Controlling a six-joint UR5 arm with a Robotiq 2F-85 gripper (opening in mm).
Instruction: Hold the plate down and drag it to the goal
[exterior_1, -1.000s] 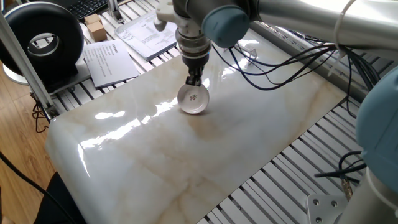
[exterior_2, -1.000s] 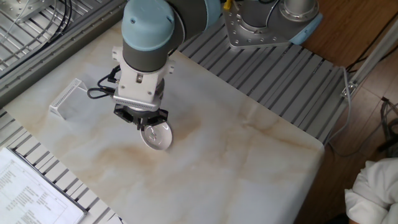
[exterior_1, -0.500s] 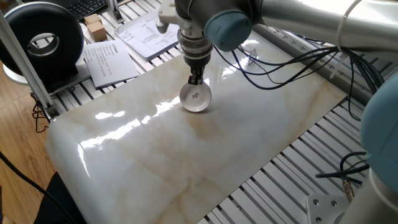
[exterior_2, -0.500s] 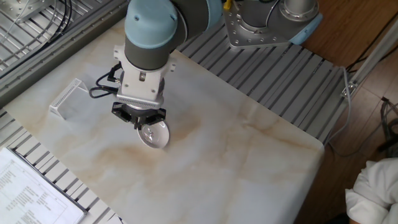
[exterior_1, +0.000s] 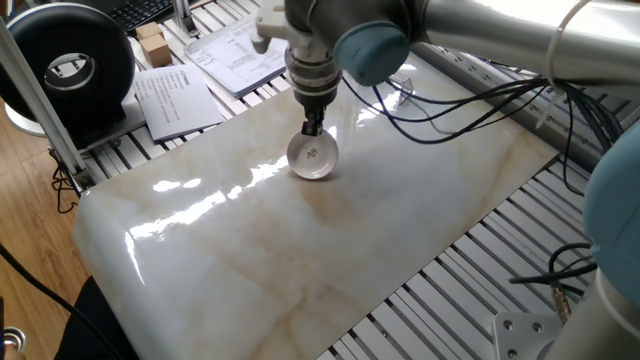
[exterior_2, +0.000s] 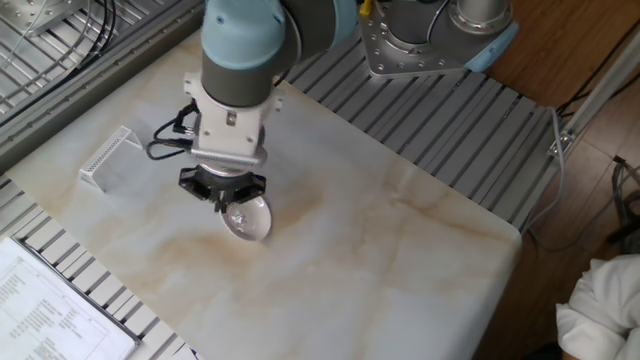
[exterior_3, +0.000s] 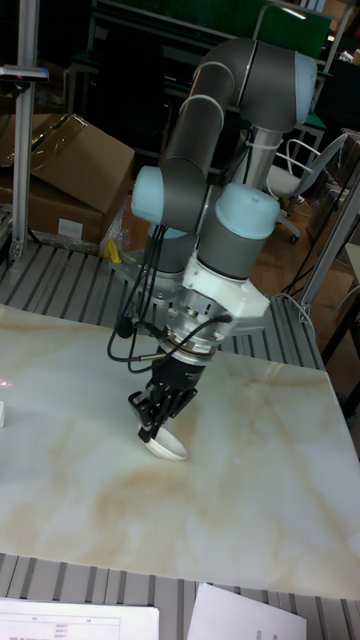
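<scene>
In one fixed view the gripper (exterior_1: 314, 129) held the tilted plate by its rim above the marble table (exterior_1: 250, 260). In the other fixed view the plate (exterior_2: 250, 217) sat well apart from the goal (exterior_2: 108, 158) (a clear frame near the table's edge). In the tall fixed view the gripper (exterior_3: 152, 428) touched the plate (exterior_3: 167, 445), its 2 fingers together.

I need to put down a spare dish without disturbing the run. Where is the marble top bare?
The broad stretch of marble top between the plate and the slatted edge near the arm's base is bare, as is the near strip beside the printed sheets. Avoid the lane between the plate, under the pincer, and the clear goal frame.
</scene>
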